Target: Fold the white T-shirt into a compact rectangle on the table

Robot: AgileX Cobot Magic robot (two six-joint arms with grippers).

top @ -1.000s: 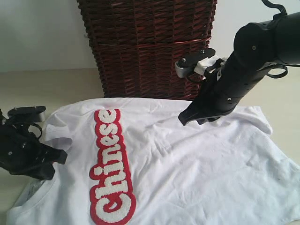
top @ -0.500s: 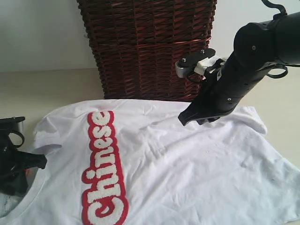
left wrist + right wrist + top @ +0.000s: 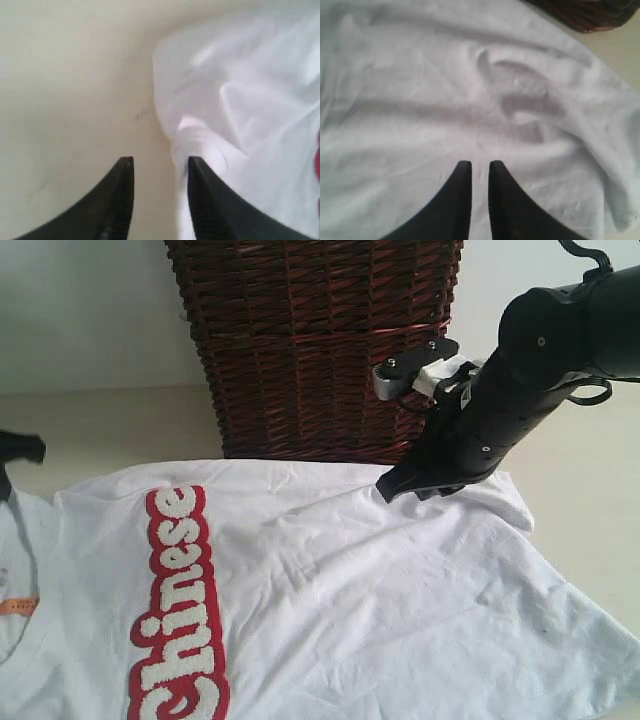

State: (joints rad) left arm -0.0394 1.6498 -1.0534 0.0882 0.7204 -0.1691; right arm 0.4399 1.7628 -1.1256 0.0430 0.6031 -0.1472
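Note:
The white T-shirt (image 3: pixel 350 600) lies spread on the table (image 3: pixel 110 425), front up, with its red-outlined "Chinese" lettering (image 3: pixel 175 610) at the left and an orange neck tag (image 3: pixel 18 606) at the left edge. My left gripper (image 3: pixel 159 165) is open over bare table, and a bunched edge of the T-shirt (image 3: pixel 200 145) lies against one finger with nothing between the jaws. Only a black bit of the left gripper (image 3: pixel 15 450) shows in the exterior view. My right gripper (image 3: pixel 480 165) hovers over the rumpled T-shirt (image 3: pixel 470 100) near its far edge, its jaws almost together and holding nothing; its tip (image 3: pixel 395 490) points down at the cloth.
A tall dark brown wicker basket (image 3: pixel 310 340) stands right behind the shirt, close to my right arm (image 3: pixel 520 390). Bare table shows at the far left and to the right of the shirt (image 3: pixel 590 510).
The shirt has slid left across the table. My left gripper has moved left, almost out of the exterior view, and has let the cloth go. The right arm has barely moved.

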